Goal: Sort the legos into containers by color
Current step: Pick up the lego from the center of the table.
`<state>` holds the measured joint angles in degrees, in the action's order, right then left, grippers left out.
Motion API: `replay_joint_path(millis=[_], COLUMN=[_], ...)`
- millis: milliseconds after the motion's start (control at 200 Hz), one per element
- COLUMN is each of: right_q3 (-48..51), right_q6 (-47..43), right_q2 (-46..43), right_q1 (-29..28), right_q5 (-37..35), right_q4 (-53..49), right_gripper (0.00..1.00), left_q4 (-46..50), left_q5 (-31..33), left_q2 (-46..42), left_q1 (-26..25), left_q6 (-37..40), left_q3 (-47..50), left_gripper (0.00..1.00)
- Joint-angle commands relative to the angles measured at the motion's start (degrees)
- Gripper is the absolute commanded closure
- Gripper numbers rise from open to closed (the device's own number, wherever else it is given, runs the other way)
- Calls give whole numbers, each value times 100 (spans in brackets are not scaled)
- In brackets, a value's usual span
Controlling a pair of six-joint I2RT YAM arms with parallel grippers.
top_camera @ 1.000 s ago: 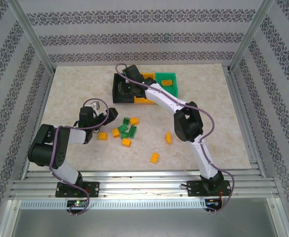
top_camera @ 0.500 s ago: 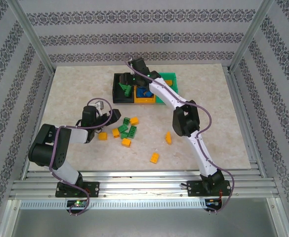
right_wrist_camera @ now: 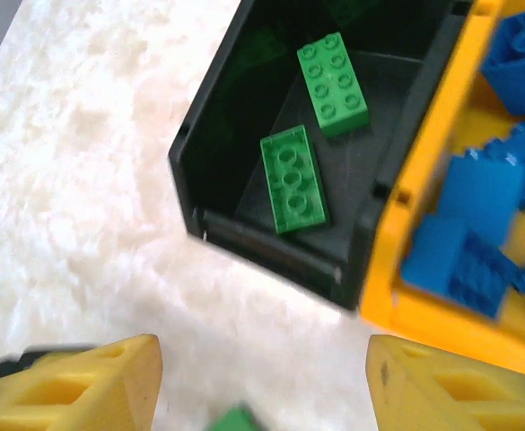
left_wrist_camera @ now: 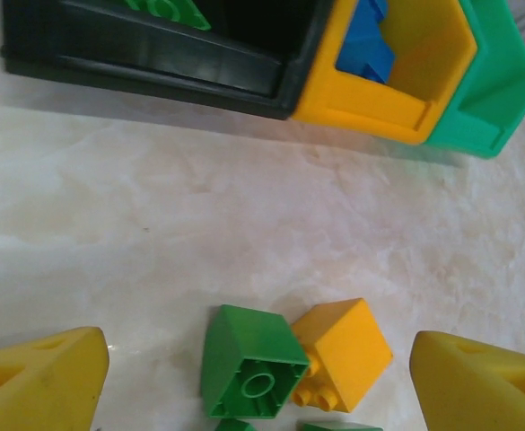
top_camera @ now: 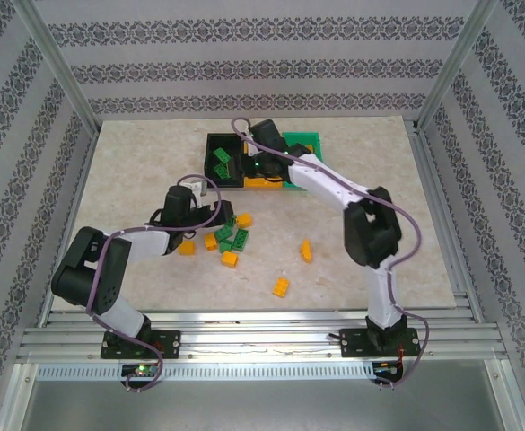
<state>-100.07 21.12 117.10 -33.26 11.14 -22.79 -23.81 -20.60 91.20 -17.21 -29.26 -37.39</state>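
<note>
Two green legos (right_wrist_camera: 293,180) lie flat in the black bin (right_wrist_camera: 271,256); blue ones (right_wrist_camera: 477,215) crowd the yellow-orange bin (right_wrist_camera: 424,328) touching it; green and orange bricks (top_camera: 231,235) sit loose on the table (top_camera: 136,162); my right gripper (right_wrist_camera: 262,373) hovers above the bins, spread and empty; my left gripper (left_wrist_camera: 260,355) stands wide, a green brick (left_wrist_camera: 244,346) and an orange one (left_wrist_camera: 347,346) between its fingers, seemingly untouched.

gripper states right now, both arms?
Left gripper: open, holding nothing.
Right gripper: open, holding nothing.
</note>
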Motion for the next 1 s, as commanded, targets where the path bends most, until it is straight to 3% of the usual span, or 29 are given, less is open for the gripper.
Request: replay_joint_path(millis=[0, 95, 230, 365, 540, 700, 994], right_q3=[947, 1731, 2667, 3285, 3765, 4076, 4805], right_q6=[-249, -249, -258, -337, -339, -608, -610], right_q2=[-913, -1448, -2107, -2490, -2665, -2900, -3408], right_q1=[101, 217, 322, 473, 702, 757, 1096], right_q5=[-347, -420, -629, -829, -727, -1024, -868], right_q4=[359, 423, 486, 483, 457, 407, 887], right_gripper=[37, 37, 37, 37, 37, 36, 36], left_q4=[746, 1168, 1704, 2050, 2506, 2311, 3260], left_q5=[320, 523, 695, 866, 964, 718, 1163], left_q2=[-43, 112, 249, 140, 283, 282, 871], left_q1=[-291, -457, -485, -489, -489, -502, -653], left_q6=[635, 851, 1048, 1188, 1267, 1277, 1532], left_q3=[-332, -599, -870, -963, -1048, -882, -1647], left_gripper=[17, 17, 28, 29, 29, 29, 31])
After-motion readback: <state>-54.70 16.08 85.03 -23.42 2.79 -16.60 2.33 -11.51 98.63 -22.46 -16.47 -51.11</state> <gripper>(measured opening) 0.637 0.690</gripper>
